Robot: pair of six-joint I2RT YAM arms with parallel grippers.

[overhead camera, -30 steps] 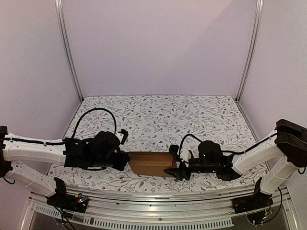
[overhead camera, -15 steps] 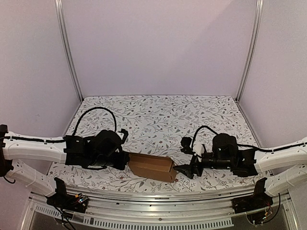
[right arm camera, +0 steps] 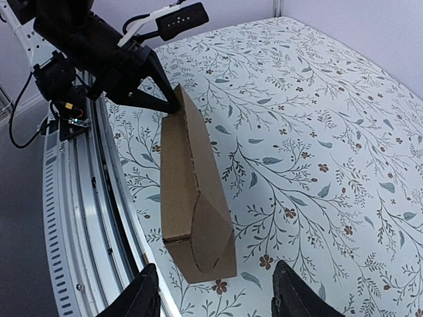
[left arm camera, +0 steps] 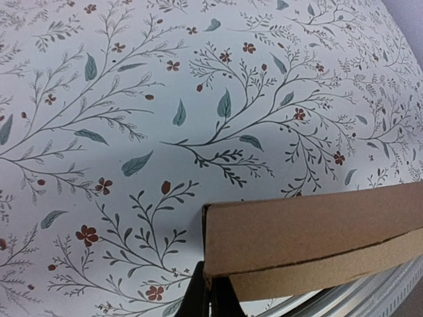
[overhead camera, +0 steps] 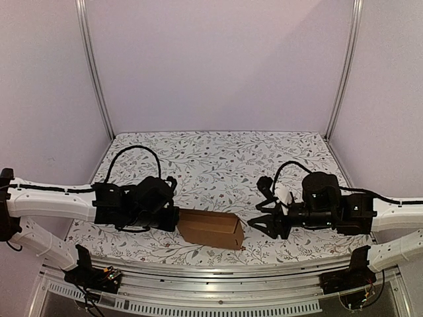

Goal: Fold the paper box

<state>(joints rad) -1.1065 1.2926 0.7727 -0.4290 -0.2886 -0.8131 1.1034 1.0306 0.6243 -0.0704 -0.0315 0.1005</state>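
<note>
From above, the paper box point(overhead camera: 210, 228) lies on the flowered worktop point(overhead camera: 218, 155) close to its near edge, about in the middle between the two arms. It is a brown carton with its long side running left to right. The left fingers point(overhead camera: 173, 219) are together and meet the left end of the carton. The right fingers point(overhead camera: 259, 224) are apart and point at the right end of the carton. They are near it but do not touch it, and some worktop shows between.

The left wrist camera shows the left fingers point(left arm camera: 201, 300) at the bottom edge, pressed together and clamped on the corner of the paper box point(left arm camera: 310, 238). The cardboard goes from there to the right, with a crease line along its lower part. Behind it is the worktop point(left arm camera: 165, 99) with its leaves and small red flowers.

In the right wrist camera the right fingers point(right arm camera: 144, 298) stand wide apart at the bottom, with nothing between them. The paper box point(right arm camera: 192, 198) is just ahead of them, its nearer end flap folded in at a slant. At its other end the left fingers point(right arm camera: 158, 96) grip the top corner. The metal rail point(right arm camera: 86, 218) of the near edge runs just beside the carton.
</note>
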